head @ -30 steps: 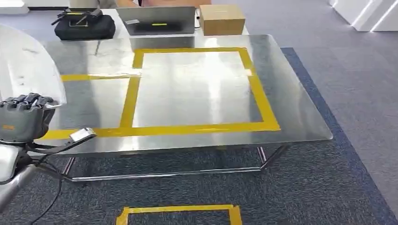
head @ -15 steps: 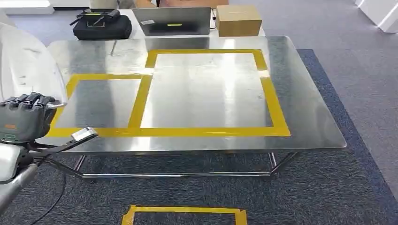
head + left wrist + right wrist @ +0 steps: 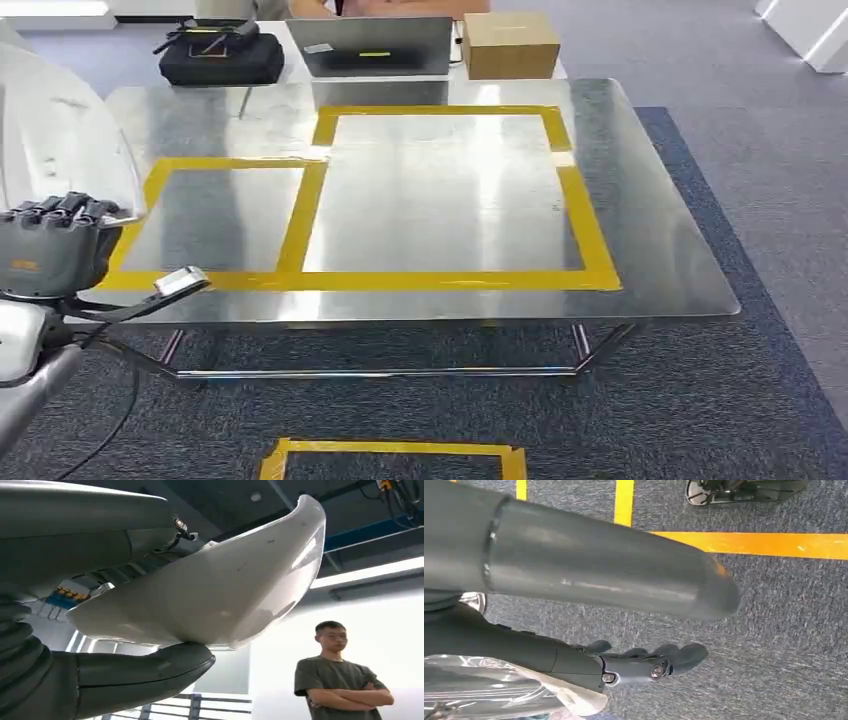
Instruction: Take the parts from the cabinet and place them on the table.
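Observation:
My left hand is raised at the left edge of the head view, level with the table's near left corner, and grips a large white curved shell part that rises above it. In the left wrist view the thumb presses under the white part. The steel table carries yellow tape outlining two rectangles, with nothing inside them. My right hand hangs over the grey carpet, fingers stretched out and holding nothing.
Beyond the table's far edge sit a black bag, a laptop and a cardboard box. A yellow tape rectangle marks the carpet in front of the table. A person stands with arms crossed.
The whole view has swung slightly left. My left hand still holds the white part the same way.

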`<action>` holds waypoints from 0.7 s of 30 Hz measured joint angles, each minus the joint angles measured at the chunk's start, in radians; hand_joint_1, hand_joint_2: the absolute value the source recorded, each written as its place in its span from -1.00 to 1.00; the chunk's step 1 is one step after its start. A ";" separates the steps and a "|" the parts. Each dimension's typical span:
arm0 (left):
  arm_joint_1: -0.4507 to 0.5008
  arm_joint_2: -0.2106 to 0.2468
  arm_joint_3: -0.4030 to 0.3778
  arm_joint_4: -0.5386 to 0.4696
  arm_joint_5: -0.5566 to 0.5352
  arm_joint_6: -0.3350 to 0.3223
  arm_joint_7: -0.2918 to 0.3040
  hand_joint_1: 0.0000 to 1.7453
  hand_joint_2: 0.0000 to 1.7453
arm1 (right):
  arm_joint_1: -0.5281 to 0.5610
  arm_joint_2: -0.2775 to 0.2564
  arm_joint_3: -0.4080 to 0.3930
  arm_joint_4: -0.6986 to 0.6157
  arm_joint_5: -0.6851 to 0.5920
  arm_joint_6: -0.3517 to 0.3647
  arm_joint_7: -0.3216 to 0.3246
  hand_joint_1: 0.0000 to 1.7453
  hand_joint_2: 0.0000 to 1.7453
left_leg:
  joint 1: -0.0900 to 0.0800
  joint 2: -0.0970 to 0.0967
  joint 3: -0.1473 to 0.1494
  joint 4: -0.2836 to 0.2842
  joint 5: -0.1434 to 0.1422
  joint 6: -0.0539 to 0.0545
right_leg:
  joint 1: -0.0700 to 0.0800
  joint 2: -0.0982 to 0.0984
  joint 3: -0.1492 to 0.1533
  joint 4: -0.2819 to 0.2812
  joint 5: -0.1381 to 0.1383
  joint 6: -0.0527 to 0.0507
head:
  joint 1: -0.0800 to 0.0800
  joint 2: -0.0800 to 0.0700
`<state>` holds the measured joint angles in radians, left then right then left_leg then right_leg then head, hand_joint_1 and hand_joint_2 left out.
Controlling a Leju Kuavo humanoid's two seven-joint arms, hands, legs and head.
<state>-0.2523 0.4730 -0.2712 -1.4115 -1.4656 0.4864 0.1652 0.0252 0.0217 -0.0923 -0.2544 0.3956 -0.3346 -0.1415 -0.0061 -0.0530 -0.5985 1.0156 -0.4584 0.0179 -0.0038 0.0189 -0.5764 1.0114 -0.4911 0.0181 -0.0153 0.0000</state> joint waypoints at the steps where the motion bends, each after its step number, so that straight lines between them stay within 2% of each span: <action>1: -0.003 0.000 -0.002 0.003 -0.002 0.000 -0.005 1.00 1.00 | -0.001 0.000 0.000 0.002 0.001 0.002 -0.001 -1.00 -1.00 | 0.000 0.000 0.000 0.000 0.000 0.000 | -0.001 0.000 0.000 0.000 0.000 0.000 | 0.000 0.000; 5: -0.033 -0.001 -0.012 0.034 -0.001 -0.018 -0.009 1.00 1.00 | -0.003 0.002 0.000 0.015 0.009 0.018 0.002 -1.00 -1.00 | -0.001 0.000 0.000 0.001 0.000 0.000 | -0.002 0.000 0.000 0.000 0.000 0.000 | 0.000 0.000; 10: -0.112 -0.001 -0.037 0.117 0.034 -0.082 -0.028 1.00 1.00 | -0.007 0.008 0.000 0.029 0.009 0.030 0.007 -1.00 -1.00 | -0.002 0.000 0.000 0.001 0.000 0.000 | -0.002 0.000 0.000 0.000 0.001 0.001 | 0.000 0.000; 21: -0.162 -0.008 -0.066 0.185 0.042 -0.089 -0.031 1.00 1.00 | -0.008 0.010 0.000 0.040 0.009 0.031 0.008 -1.00 -1.00 | -0.002 0.000 -0.001 0.001 0.000 0.000 | -0.002 0.000 0.000 0.000 0.001 0.001 | 0.000 0.000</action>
<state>-0.4144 0.4654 -0.3368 -1.2261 -1.4240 0.3975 0.1347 0.0176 0.0320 -0.0919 -0.2144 0.4044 -0.3040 -0.1331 -0.0078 -0.0531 -0.5990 1.0166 -0.4588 0.0184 -0.0059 0.0190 -0.5768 1.0110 -0.4903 0.0189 -0.0156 0.0000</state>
